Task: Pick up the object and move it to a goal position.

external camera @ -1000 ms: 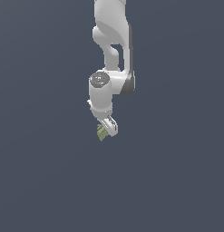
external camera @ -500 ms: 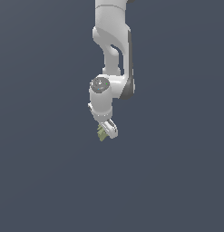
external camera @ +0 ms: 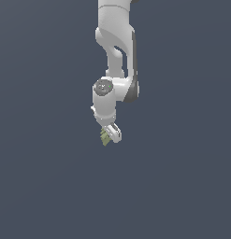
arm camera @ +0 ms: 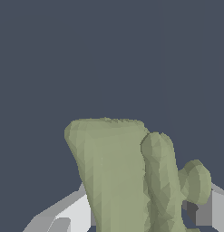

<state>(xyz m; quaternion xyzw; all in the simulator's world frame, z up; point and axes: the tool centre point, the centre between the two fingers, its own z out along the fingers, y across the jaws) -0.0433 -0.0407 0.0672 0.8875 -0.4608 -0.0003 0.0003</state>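
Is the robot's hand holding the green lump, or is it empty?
Holding it. The gripper is shut on the green lump, which sticks out from its tip; the wrist view shows it between the white fingers.

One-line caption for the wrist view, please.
Wrist view: the gripper shut on the olive-green ridged object, against a plain dark blue-grey background.

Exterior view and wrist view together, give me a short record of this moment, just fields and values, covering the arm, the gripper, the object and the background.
arm: white arm, hanging down from the top of the exterior view
gripper: white gripper, closed on the object
object: olive-green ridged lump, smaller than the gripper
object in wrist view: fills the lower middle of the picture, between grey-white gripper parts
support: none visible under the object
background: plain dark blue-grey
goal marker: none visible in either view
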